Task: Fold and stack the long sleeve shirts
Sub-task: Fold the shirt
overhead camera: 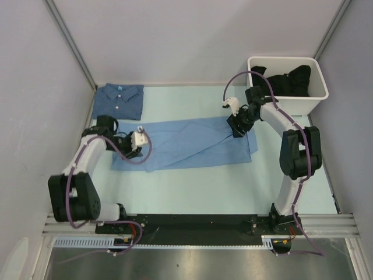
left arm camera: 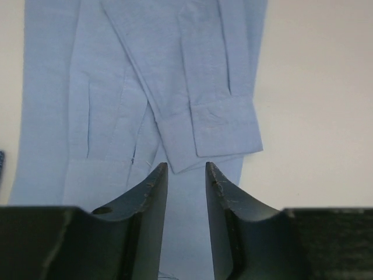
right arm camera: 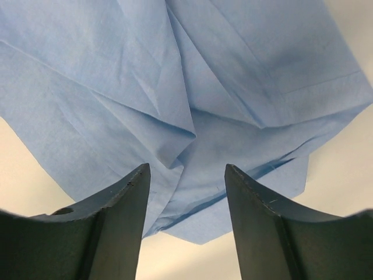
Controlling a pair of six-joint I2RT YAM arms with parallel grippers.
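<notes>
The light sky-blue long sleeve shirt lies spread across the middle of the table. The darker denim-blue shirt lies folded at the back left, collar and turquoise label up. My left gripper hangs over the light shirt's left end. In the left wrist view it stands open above flat cloth, with two sleeve cuffs just ahead. My right gripper is over the shirt's right end. In the right wrist view it is open above a rumpled edge of the shirt, with nothing between its fingers.
A white bin holding dark clothes stands at the back right corner. Grey walls close in the table at the left, back and right. Bare pale table lies between the shirt and the arm bases.
</notes>
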